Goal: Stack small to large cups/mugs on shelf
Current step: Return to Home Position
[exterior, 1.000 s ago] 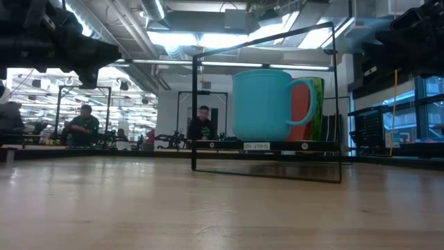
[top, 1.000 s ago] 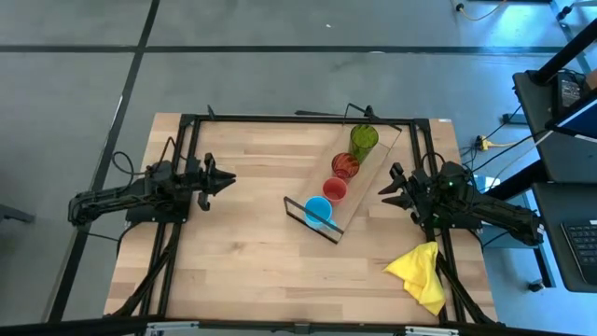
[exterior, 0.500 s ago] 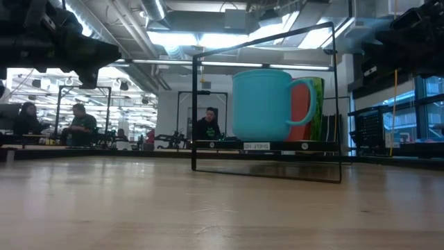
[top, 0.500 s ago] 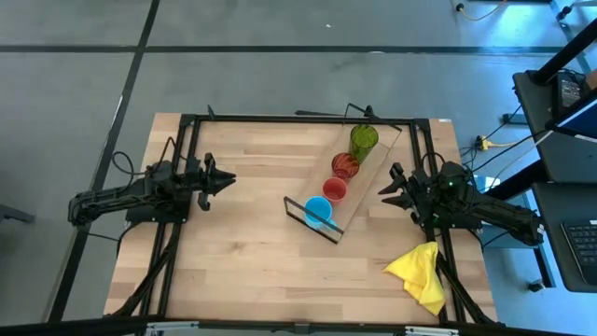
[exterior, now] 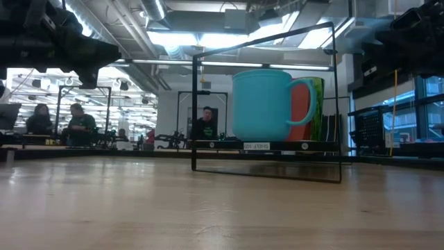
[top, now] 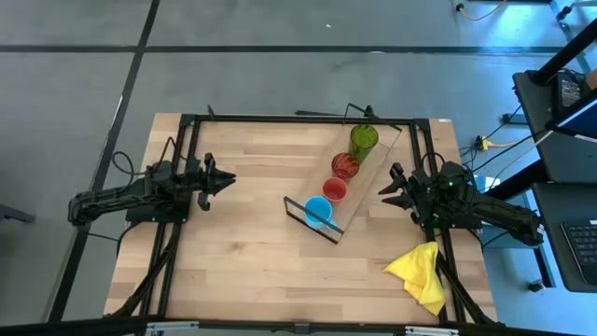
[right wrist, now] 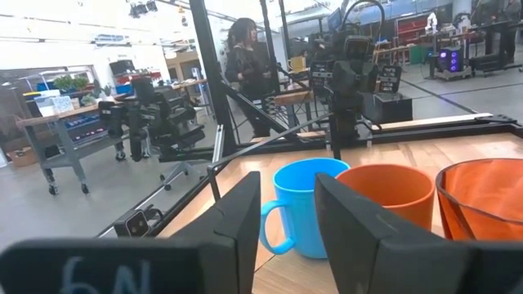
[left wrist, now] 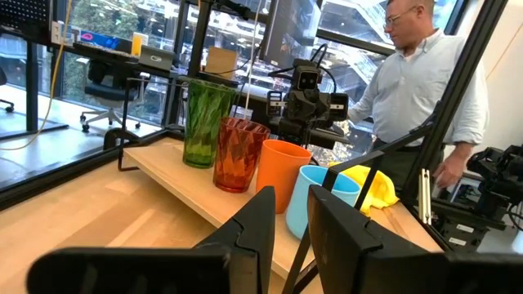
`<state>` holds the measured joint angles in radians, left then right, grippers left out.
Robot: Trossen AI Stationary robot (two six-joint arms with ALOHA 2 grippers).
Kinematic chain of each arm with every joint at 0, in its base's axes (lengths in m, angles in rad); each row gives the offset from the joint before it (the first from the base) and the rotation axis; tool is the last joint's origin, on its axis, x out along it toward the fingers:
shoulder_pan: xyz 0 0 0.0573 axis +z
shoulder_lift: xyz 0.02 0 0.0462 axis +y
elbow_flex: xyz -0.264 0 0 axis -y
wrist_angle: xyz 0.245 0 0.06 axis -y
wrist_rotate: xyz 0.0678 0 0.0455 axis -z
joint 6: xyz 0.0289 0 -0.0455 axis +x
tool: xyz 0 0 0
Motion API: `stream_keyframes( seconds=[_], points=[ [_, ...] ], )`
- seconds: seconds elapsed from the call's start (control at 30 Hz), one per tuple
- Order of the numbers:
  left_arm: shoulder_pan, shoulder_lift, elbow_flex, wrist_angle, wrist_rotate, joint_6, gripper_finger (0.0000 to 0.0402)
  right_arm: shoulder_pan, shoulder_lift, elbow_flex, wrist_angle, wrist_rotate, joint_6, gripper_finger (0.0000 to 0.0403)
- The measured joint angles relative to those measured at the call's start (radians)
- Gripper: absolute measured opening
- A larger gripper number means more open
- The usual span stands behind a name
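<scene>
The light-wood shelf (top: 368, 173) lies slantwise on the table's right half, with a black wire frame at its ends. Four cups stand on it in a row: a light-blue mug (top: 318, 211) at the near end, a small red-orange cup (top: 335, 189), an orange-red tumbler (top: 345, 166) and a green tumbler (top: 364, 140) at the far end. My left gripper (top: 226, 178) is open and empty at the table's left, pointing toward the shelf. My right gripper (top: 386, 192) is open and empty just to the right of the shelf. The mug (exterior: 263, 104) fronts the row in the low view.
A yellow cloth (top: 420, 275) lies at the table's near right corner. A black frame (top: 280, 119) runs along the table's edges. People stand and sit in the room beyond the table (left wrist: 417, 90).
</scene>
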<state>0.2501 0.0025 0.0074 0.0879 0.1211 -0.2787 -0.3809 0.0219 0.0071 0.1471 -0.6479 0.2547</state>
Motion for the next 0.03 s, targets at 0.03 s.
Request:
stream_keyframes(
  seconds=[0.03],
  points=[
    [0.0, 0.0, 0.0, 0.0, 0.0, 0.0, 0.0069, 0.0, 0.0, 0.0, 0.0, 0.0, 0.003, 0.0118]
  ],
)
